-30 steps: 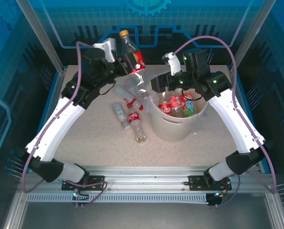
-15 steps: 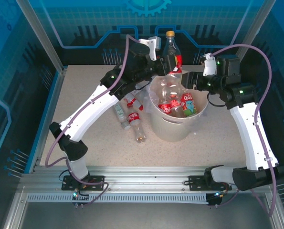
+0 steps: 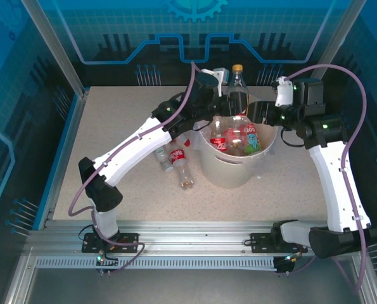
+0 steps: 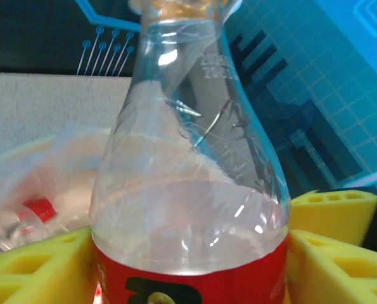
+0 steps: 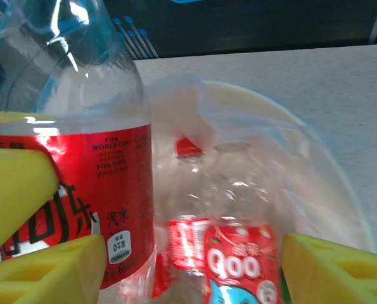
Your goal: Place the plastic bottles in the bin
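Top external: btl (image 3: 237, 85) over bin (image 3: 229, 170) rim

from above the light is bright, even and cool, so the table (image 3: 112, 145) carries only soft, short shadows under the arms and beside the bin (image 3: 236, 174), while the blue walls look saturated and the far back goes dark. in the left wrist view the close bottle (image 4: 188, 164) is soft, white glints streak its clear shoulder, and the yellow pads (image 4: 331, 221) at the bottom corners are out of focus. in the right wrist view glare washes the red label (image 5: 80, 171), the bag liner (image 5: 194, 107) reads as milky haze, and the backdrop is dim.
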